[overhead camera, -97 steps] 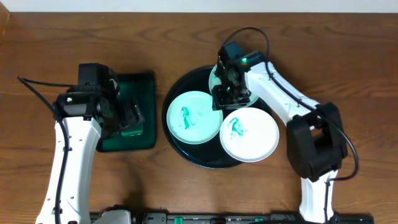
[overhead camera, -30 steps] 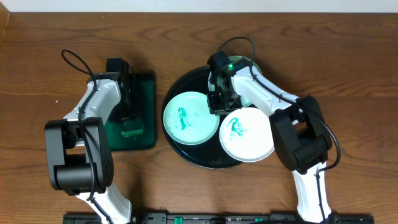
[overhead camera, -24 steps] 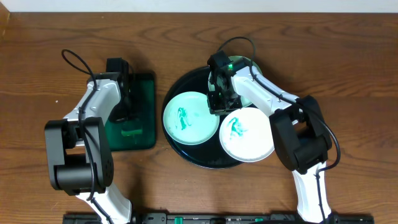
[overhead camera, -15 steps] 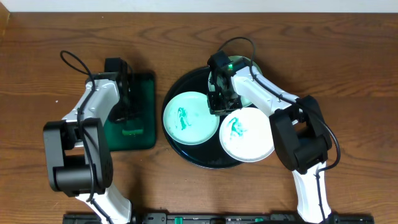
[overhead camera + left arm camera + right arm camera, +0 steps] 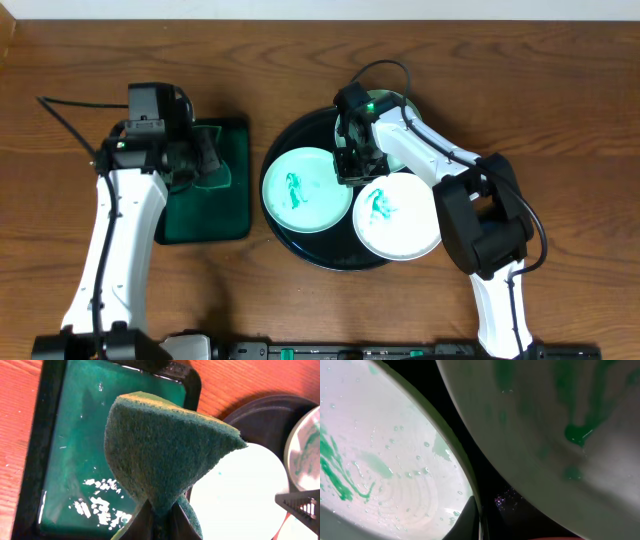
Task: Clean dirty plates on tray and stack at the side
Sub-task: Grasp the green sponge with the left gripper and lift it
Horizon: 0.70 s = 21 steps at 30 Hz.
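All three plates (image 5: 305,190) sit smeared on the tray (image 5: 290,238), none stacked. The left jaws grasp the sponge (image 5: 165,450), and the right jaws pinch the left plate.

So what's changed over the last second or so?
The left gripper closed on the sponge in the green tray and lifted it, folded between its fingers. The right gripper stayed shut at the left plate on the black tray. The left plate and front plate have not moved.
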Each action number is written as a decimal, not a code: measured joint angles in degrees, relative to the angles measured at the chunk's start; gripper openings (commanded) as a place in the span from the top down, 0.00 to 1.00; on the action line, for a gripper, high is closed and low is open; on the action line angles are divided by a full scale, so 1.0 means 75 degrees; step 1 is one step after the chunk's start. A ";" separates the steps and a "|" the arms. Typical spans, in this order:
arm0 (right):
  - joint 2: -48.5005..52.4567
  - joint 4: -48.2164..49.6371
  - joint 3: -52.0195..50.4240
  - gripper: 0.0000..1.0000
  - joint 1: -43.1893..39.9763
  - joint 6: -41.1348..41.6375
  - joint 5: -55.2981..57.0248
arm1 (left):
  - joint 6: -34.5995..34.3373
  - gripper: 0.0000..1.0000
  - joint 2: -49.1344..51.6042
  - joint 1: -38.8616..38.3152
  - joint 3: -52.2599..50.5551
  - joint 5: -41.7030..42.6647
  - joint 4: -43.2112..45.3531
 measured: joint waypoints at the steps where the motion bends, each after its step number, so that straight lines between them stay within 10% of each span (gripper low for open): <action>1: 0.0000 0.0000 0.0003 0.99 0.0000 0.0000 0.0000 | -0.0006 0.93 -0.0050 0.0000 0.0000 0.0003 -0.0020; 21: 0.0003 -0.0003 0.0003 0.99 0.0000 0.0000 0.0000 | -0.0143 0.93 -0.0050 0.0000 0.0000 0.0003 -0.0111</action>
